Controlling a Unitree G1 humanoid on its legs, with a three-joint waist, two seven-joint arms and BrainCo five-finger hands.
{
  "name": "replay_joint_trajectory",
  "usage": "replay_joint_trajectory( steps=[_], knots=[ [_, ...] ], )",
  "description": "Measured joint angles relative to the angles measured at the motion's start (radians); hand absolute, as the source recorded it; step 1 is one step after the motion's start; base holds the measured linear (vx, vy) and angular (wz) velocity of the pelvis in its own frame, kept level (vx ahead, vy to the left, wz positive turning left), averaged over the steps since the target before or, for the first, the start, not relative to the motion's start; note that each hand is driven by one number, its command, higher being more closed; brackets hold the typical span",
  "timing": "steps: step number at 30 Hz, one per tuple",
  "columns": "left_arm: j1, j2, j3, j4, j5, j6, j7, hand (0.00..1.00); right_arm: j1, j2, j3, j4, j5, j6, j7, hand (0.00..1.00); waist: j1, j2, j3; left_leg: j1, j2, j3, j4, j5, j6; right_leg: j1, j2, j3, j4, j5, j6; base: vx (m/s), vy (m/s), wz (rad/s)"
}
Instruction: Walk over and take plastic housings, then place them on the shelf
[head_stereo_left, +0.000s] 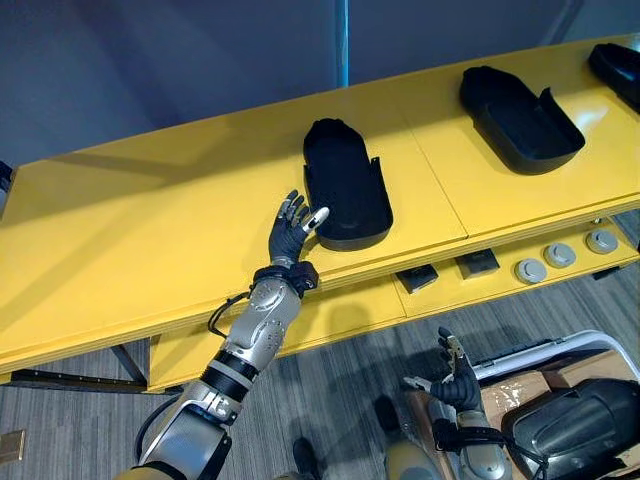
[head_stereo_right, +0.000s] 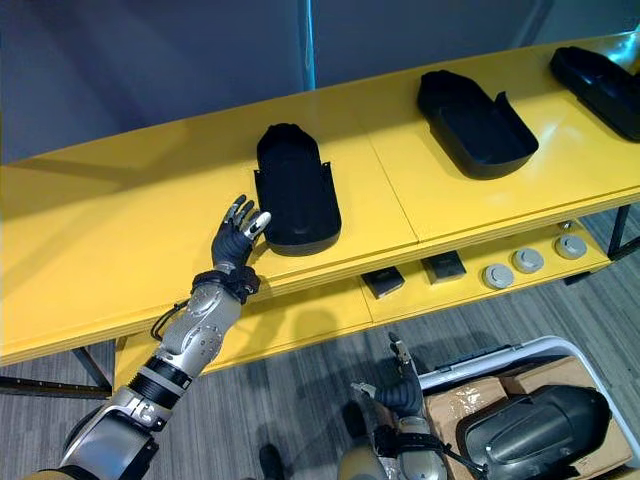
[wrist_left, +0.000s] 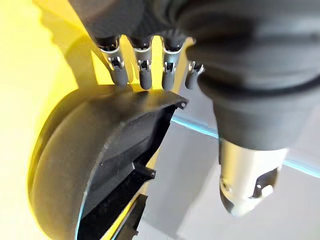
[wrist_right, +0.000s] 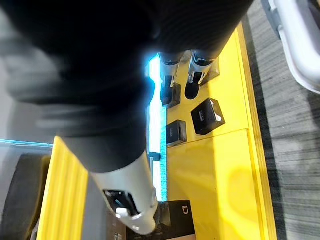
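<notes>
Top deck of the yellow shelf (head_stereo_left: 150, 240): three black plastic housings lie on it, open side up, well apart from one another. The nearest housing (head_stereo_left: 345, 185) sits near the middle of the deck, close to the front edge. The second housing (head_stereo_left: 518, 118) lies further to the right, and the third housing (head_stereo_left: 618, 68) is at the far right, cut off by the picture's edge.

Left hand (head_stereo_left: 288, 238): stretched over the top deck, just beside the nearest housing's left front corner. Its fingers (wrist_left: 144, 75) are straight and spread, tips at the housing's rim, not curled round it. The hand is released and carries nothing.

Right hand (head_stereo_left: 455, 385): low, in front of the shelf, above the grey floor (head_stereo_left: 330, 380). Its fingers are loosely extended and it holds nothing.

Lower deck (head_stereo_left: 330, 315): two small black boxes (head_stereo_left: 416, 277) and three round grey discs (head_stereo_left: 560, 255) rest on it, in a row towards the right.

Lower right: a white-rimmed bin (head_stereo_left: 590, 345) holds cardboard (head_stereo_left: 520, 385) and a fourth housing (head_stereo_left: 575, 425).
</notes>
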Motion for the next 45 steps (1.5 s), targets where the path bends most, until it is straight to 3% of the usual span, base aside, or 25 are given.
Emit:
replay_joint_trajectory(
  steps=[3, 4, 7, 11, 13, 15, 19, 25, 31, 36, 45],
  knots=[
    [0.0, -0.006, 0.0, 0.0, 0.001, 0.001, 0.0, 0.0, 0.0, -0.001, 0.001, 0.0, -0.021, 0.004, 0.0, 0.0, 0.001, 0.0, -0.009, 0.004, -0.001, 0.0, -0.007, 0.005, 0.0, 0.001, 0.0, 0.0, 0.0, 0.0, 0.0, 0.01, 0.007, 0.0],
    [0.002, -0.009, 0.002, 0.0, 0.007, 0.002, 0.001, 0.0, 0.0, -0.001, 0.001, -0.004, -0.021, 0.005, 0.0, 1.0, 0.001, -0.001, -0.011, 0.009, -0.001, 0.001, -0.01, 0.006, -0.001, 0.004, 0.0, 0.0, 0.0, 0.0, 0.0, 0.0, 0.0, 0.0],
    [0.036, -0.04, 0.041, -0.019, 0.105, 0.014, 0.015, 0.0, -0.004, -0.006, 0.007, -0.044, -0.047, 0.008, -0.001, 1.0, 0.001, -0.001, -0.017, 0.02, -0.001, 0.002, -0.014, 0.007, -0.001, 0.015, 0.001, 0.0, -0.002, 0.0, 0.0, 0.0, 0.0, 0.0],
    [0.207, -0.131, 0.16, -0.198, 0.418, 0.035, 0.074, 0.0, -0.009, -0.025, 0.018, -0.213, -0.067, -0.005, -0.011, 1.0, 0.013, -0.001, -0.037, 0.031, 0.0, 0.002, -0.03, 0.014, -0.003, 0.019, 0.005, -0.001, -0.002, 0.0, 0.0, 0.0, 0.0, 0.0],
    [0.358, -0.166, 0.211, -0.376, 0.635, 0.035, 0.122, 0.0, -0.022, -0.032, 0.018, -0.291, -0.1, -0.036, -0.018, 1.0, 0.028, -0.002, -0.05, 0.044, 0.003, 0.001, -0.041, 0.018, -0.005, 0.029, 0.009, -0.005, -0.002, 0.0, 0.001, 0.0, 0.0, 0.0],
    [0.453, -0.182, 0.23, -0.474, 0.755, 0.029, 0.152, 0.0, -0.022, -0.034, 0.017, -0.332, -0.106, -0.062, -0.018, 1.0, 0.046, -0.003, -0.053, 0.065, 0.005, 0.001, -0.048, 0.017, -0.006, 0.051, 0.01, -0.008, -0.008, -0.002, 0.002, 0.0, 0.003, 0.02],
    [0.707, -0.193, 0.28, -0.635, 0.998, -0.028, 0.187, 0.0, -0.037, -0.039, 0.016, -0.369, -0.103, -0.128, -0.018, 1.0, 0.076, -0.01, -0.111, 0.073, -0.002, -0.023, -0.099, 0.036, -0.013, 0.056, 0.007, -0.038, -0.014, -0.009, 0.011, 0.01, 0.005, 0.19],
    [0.853, -0.224, 0.307, -0.648, 1.072, -0.072, 0.195, 0.0, -0.068, -0.032, 0.017, -0.351, -0.054, -0.148, -0.001, 1.0, 0.112, -0.038, -0.129, 0.083, -0.013, -0.049, -0.132, 0.059, -0.007, 0.067, -0.004, -0.063, -0.014, -0.016, 0.019, 0.0, 0.01, 0.16],
    [0.939, -0.256, 0.384, -0.592, 1.096, -0.088, 0.194, 0.0, -0.179, -0.026, 0.016, -0.145, 0.02, -0.151, 0.013, 1.0, 0.138, -0.051, -0.135, 0.049, -0.026, -0.113, -0.133, 0.077, 0.001, 0.067, -0.022, -0.127, -0.013, -0.023, 0.019, 0.02, 0.009, 0.33],
    [0.983, -0.263, 0.383, -0.492, 1.015, -0.089, 0.138, 0.0, -0.328, -0.019, 0.016, -0.021, 0.061, -0.143, 0.01, 1.0, 0.18, -0.059, -0.114, 0.011, -0.036, -0.169, -0.132, 0.097, 0.003, 0.045, -0.037, -0.181, 0.01, -0.033, 0.02, 0.01, 0.011, 0.33],
    [0.979, -0.261, 0.372, -0.409, 0.962, -0.088, 0.087, 0.0, -0.468, 0.006, 0.015, 0.084, 0.063, -0.131, -0.039, 1.0, 0.192, -0.064, -0.062, -0.04, -0.051, -0.196, -0.132, 0.112, 0.011, 0.003, -0.052, -0.207, 0.023, -0.036, 0.022, 0.0, 0.018, 0.1]
  ],
)
